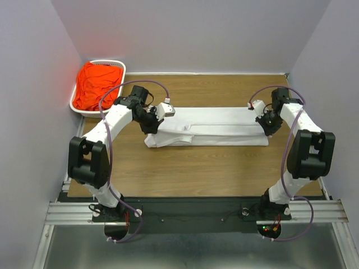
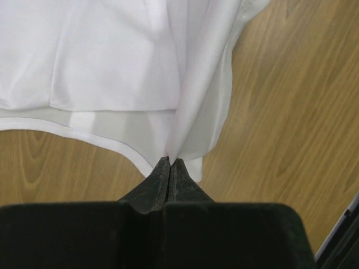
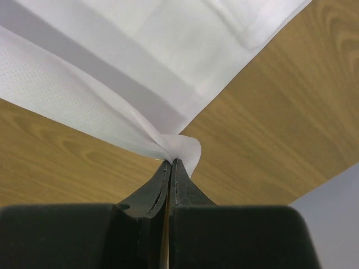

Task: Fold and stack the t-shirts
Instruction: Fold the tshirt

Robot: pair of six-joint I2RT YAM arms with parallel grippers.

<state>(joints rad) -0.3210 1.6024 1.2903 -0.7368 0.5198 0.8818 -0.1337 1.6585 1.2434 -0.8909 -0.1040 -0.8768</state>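
White t-shirt [image 1: 216, 128]: mid-table, folded into long strip. Left gripper [image 2: 170, 163], right gripper [image 3: 171, 163]: each pinched tight on opposite end, likely to hold cloth taut for next fold. Orange t-shirt [image 1: 99, 84]: bunched in basket [image 1: 84, 112].

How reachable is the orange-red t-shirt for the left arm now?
Probably not yet: the left arm has its jaws shut on the white cloth t-shirt. After releasing, likely yes; the bright orange-red cloth t-shirt lies uncovered in the white plastic slotted basket beside that arm.
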